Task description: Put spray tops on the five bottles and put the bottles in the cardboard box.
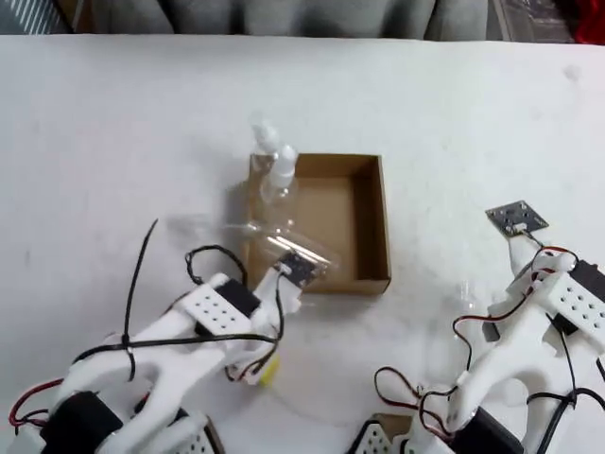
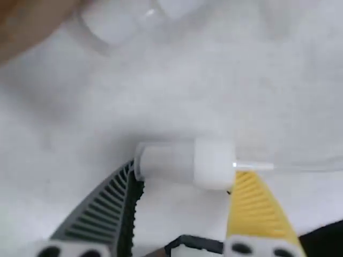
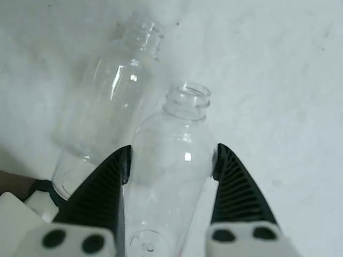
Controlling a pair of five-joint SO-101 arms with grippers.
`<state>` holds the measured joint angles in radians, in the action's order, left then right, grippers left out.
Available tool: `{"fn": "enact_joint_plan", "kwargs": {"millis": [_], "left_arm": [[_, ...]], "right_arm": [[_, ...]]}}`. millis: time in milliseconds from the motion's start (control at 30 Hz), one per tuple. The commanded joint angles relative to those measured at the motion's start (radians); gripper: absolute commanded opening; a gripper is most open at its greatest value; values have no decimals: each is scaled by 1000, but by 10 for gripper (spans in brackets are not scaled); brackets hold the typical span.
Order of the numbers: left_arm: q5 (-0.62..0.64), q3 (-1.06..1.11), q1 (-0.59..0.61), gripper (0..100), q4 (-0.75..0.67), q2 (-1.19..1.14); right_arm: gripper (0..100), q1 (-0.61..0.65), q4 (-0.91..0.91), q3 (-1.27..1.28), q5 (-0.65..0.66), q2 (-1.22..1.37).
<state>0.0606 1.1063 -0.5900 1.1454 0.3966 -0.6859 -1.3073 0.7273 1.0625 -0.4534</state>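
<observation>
Left end effector (image 2: 185,171) pinches a spray top (image 2: 211,163); right end effector (image 3: 172,151) grips 1 bottle (image 3: 171,184), a 2nd bottle (image 3: 102,112) beside. Box (image 1: 385,227) on white tabletop (image 1: 113,123).

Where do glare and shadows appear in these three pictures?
Right wrist view: small bright glints on the held bottle and on the bottle beside it. High view: a grey shadow lies beside the cardboard box. Left wrist view: a soft shadow under the spray top.
</observation>
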Motion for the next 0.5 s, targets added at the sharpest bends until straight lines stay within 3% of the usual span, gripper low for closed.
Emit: {"fn": "enact_joint_plan", "kwargs": {"millis": [0, 233, 467], "left_arm": [[-127, -40, 62, 21, 25, -5], [-422, -94, 323, 20, 25, -5], [-839, -163, 479, 20, 35, -5]], "right_arm": [[16, 12, -2, -12, 11, -31], [16, 13, -2, -12, 11, -31], [16, 15, -2, -12, 11, -31]]}}
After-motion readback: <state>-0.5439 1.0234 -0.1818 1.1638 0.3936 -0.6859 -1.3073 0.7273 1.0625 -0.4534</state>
